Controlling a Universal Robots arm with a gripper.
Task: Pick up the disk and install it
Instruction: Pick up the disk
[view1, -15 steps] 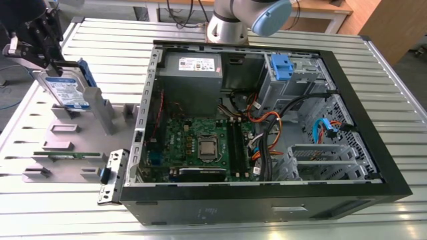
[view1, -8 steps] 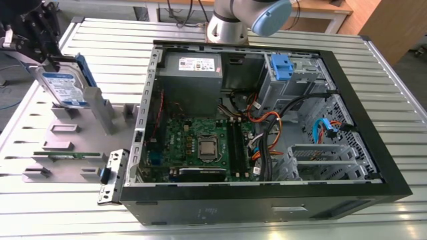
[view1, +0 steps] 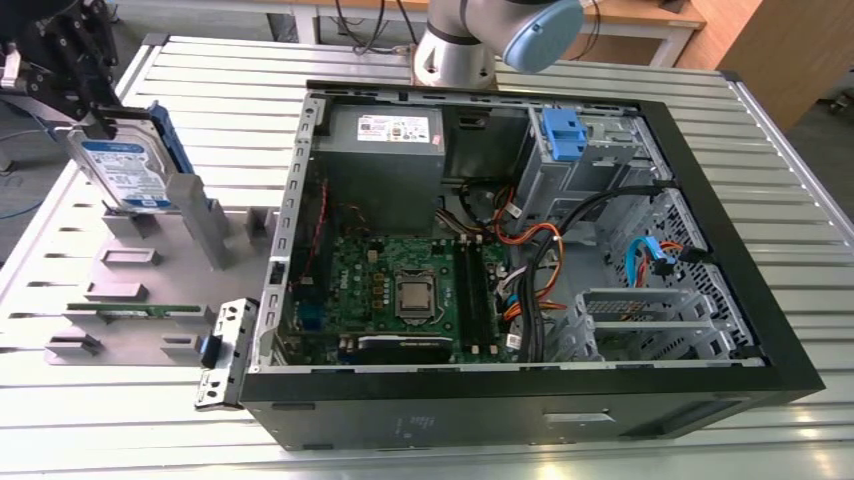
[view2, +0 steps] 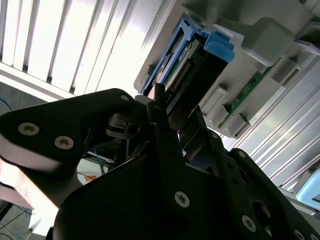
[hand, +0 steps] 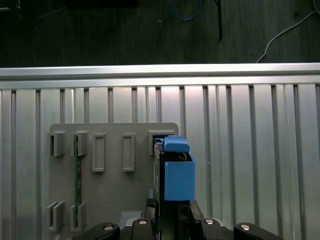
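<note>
The disk (view1: 127, 170) stands upright on edge over the grey fixture plate (view1: 54, 265) at the exterior view's left, its white-and-blue label facing the camera and a blue rail along its far side. My gripper (view1: 114, 122) comes down on the disk's top edge, one finger on each flat face, shut on it. The disk's lower end is at the plate's slot blocks; I cannot tell whether it still rests in them. The first wrist view shows the disk (hand: 176, 172) edge-on running out from between my fingers. In the second wrist view the disk (view2: 197, 62) lies beyond my gripper (view2: 172, 125).
An open computer case (view1: 747, 300) lies at the centre and right, with a motherboard (view1: 400, 285), a grey power supply box (view1: 387, 150) and a drive cage with a blue caddy (view1: 563, 135). A thin green circuit strip (view1: 134, 310) stands in the plate's near slots. The arm's base (view1: 461, 50) is behind the case.
</note>
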